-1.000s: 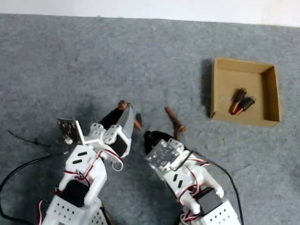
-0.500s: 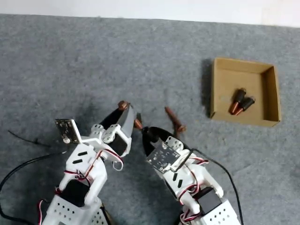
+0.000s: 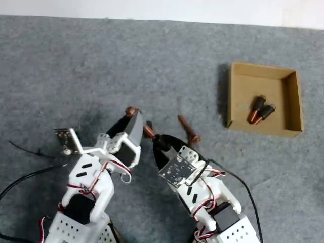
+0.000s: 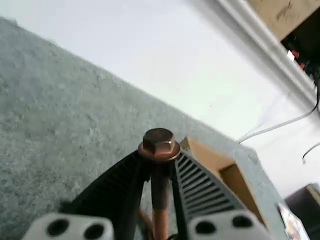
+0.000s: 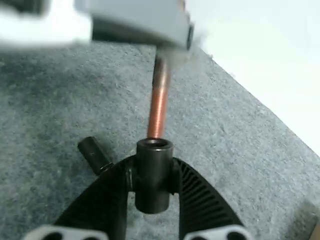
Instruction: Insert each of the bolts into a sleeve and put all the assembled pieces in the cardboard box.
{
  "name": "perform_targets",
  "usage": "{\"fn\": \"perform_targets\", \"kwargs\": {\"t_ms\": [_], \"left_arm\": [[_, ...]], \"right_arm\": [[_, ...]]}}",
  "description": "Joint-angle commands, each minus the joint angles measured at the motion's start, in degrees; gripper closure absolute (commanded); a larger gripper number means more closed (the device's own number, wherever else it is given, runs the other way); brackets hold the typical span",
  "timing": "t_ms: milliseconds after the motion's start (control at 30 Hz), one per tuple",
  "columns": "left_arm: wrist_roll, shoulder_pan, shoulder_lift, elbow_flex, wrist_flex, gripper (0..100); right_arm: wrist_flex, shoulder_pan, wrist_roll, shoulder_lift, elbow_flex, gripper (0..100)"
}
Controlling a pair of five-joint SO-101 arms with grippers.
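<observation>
A grey felt-like mat [image 3: 76, 61] covers the table, a pale white strip [image 3: 202, 10] runs along its far edge, and a thin black wire [image 3: 30, 151] lies on the mat.

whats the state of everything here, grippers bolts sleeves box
left gripper: shut on the held bolt
held bolt: tip at the held sleeve's mouth, not seated
right gripper: shut on the held sleeve
loose bolt: lying on the table, no sleeve on it
spare sleeve: lying on the table, empty
cardboard box: open, two assembled pieces inside
</observation>
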Motion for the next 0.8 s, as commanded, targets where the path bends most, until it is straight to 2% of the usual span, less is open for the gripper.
{"fn": "perform_targets", "kwargs": {"t_ms": [0, 167, 367, 600, 767], "left_arm": [[0.79, 1.19, -1.27, -5.23, -1.49, 100], [0.79, 1.36, -1.27, -6.37, -1.41, 100], [0.53, 7.16, -1.27, -2.15, -1.41, 100], [0.44, 5.41, -1.19, 0.92, -1.32, 100], [0.44, 3.03, -1.19, -2.15, -1.58, 100]], "right_arm": [[-1.89, -0.13, 0.7, -0.84, 5.85, 99.5], [-1.98, 1.01, 0.7, -0.84, 5.85, 99.5], [-1.98, 1.27, 0.7, -0.84, 5.85, 99.5], [-2.07, 1.8, 0.7, -0.84, 5.85, 99.5], [-2.07, 1.8, 0.7, -0.84, 5.85, 99.5]]}}
